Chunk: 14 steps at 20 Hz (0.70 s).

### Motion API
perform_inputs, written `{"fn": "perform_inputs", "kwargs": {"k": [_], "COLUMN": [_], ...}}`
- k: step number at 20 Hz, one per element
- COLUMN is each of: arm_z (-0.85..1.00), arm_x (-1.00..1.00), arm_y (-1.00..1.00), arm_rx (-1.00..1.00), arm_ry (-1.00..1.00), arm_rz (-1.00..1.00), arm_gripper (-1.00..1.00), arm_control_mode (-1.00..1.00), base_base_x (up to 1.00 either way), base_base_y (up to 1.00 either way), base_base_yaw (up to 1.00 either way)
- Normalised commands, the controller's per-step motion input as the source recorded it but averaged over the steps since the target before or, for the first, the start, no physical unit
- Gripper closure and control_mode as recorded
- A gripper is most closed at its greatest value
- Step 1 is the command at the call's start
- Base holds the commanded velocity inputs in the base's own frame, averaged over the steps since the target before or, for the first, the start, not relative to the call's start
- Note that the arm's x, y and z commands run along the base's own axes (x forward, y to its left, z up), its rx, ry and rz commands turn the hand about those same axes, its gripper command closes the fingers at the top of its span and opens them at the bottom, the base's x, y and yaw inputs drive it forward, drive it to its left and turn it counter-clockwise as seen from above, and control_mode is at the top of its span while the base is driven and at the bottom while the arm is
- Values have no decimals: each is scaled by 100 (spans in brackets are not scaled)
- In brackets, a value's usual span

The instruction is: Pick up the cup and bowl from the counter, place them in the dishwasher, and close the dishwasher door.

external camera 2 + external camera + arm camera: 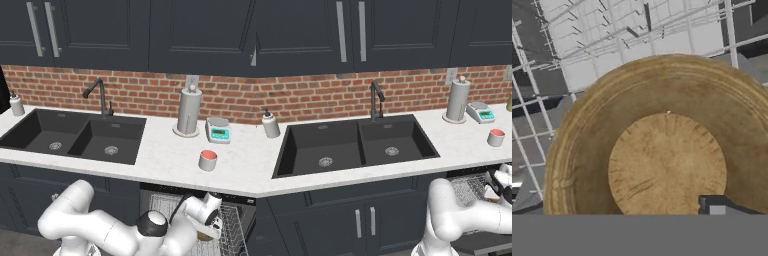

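your gripper (216, 220) hung low over the dishwasher (235, 220) rack, jaws spread wide and gripping nothing, the tan bowl (662, 155) lying just beneath it on the wires. you did best to lift straight up clear of the rim before swinging toward the cup (208, 160), which stood on the counter (165, 160) near the paper-towel roll (189, 112). whether the bowl sat level, and where the dishwasher door lay, you could not make out.
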Motion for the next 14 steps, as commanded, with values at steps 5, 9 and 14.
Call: {"fn": "perform_inputs", "kwargs": {"k": [5,9,14], "arm_z": [-62,-36,36], "arm_x": [-64,-47,-29], "arm_y": [-52,-32,-8], "arm_rx": [-5,-4,5], "arm_ry": [14,6,-9], "arm_rz": [-7,-2,0], "arm_gripper": [-100,-100,-100], "arm_control_mode": [-100,-100,-100], "base_base_x": [0,0,0], "base_base_y": [0,0,0], "base_base_yaw": [0,0,0]}}
